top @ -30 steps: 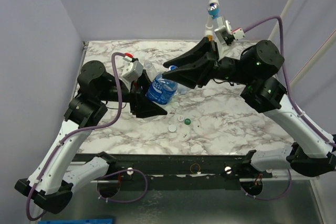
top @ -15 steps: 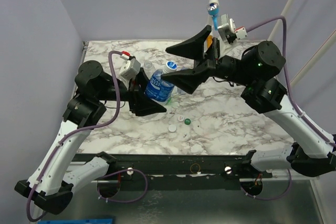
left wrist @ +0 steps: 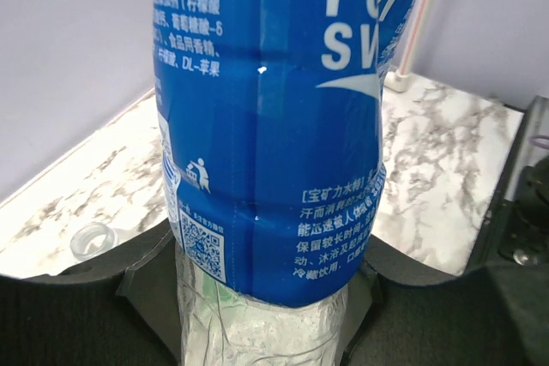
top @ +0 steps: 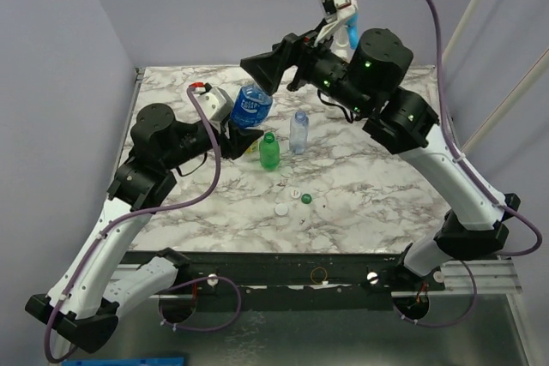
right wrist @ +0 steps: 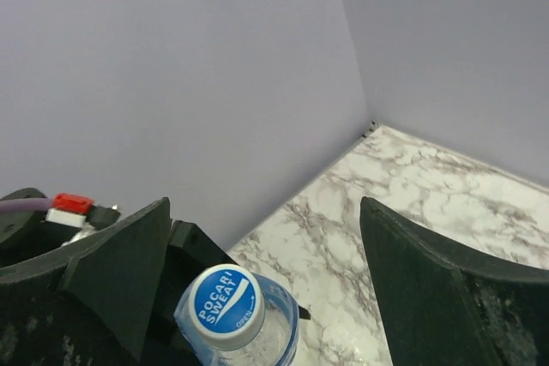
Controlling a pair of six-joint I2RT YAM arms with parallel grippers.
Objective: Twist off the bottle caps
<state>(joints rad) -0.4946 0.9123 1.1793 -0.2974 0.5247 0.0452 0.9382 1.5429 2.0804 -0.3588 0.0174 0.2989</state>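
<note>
Blue-labelled and tilted, the Pocari Sweat bottle (top: 251,105) sat clamped in the left gripper (top: 243,137) toward the back left of the marbled tabletop (top: 386,186). From the left wrist camera, we saw the black fingers pressed against the bottle's clear lower body, just under the label. Its base was held clear of the tabletop. Its cap (right wrist: 226,304), white-rimmed with a blue top, was on the neck. The right gripper (right wrist: 264,212) hung above the cap with its fingers spread wide, touching neither cap nor bottle. Just to the right, a green bottle (top: 269,151) and a small clear bottle (top: 298,131) stood upright side by side, apart from both grippers. Nearer the arms' bases, a green cap (top: 305,199) and two white caps (top: 281,209) lay loose on the marble.
</note>
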